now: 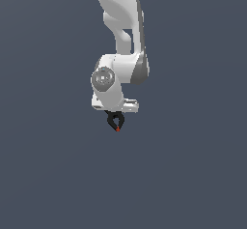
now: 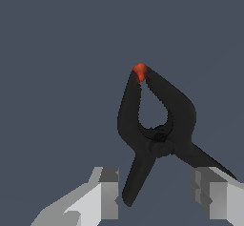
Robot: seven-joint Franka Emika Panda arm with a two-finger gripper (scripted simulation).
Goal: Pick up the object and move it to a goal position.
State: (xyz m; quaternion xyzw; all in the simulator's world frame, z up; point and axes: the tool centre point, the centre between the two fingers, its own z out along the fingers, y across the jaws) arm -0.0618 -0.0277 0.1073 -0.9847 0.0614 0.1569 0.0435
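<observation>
Small black spring clamp with red tip (image 2: 157, 125) lies below white gripper (image 2: 157, 191) fingers, handles up, tip pointing away; fingers open, not pinching handles.

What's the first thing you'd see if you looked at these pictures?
First you'd see the big white robot arm coming down from the top of the exterior view, against a plain dark background. Right under its gripper sits a little black clamp with a tiny red tip. In the wrist view the clamp looks huge, its two handles spreading out between the grey fingers.
</observation>
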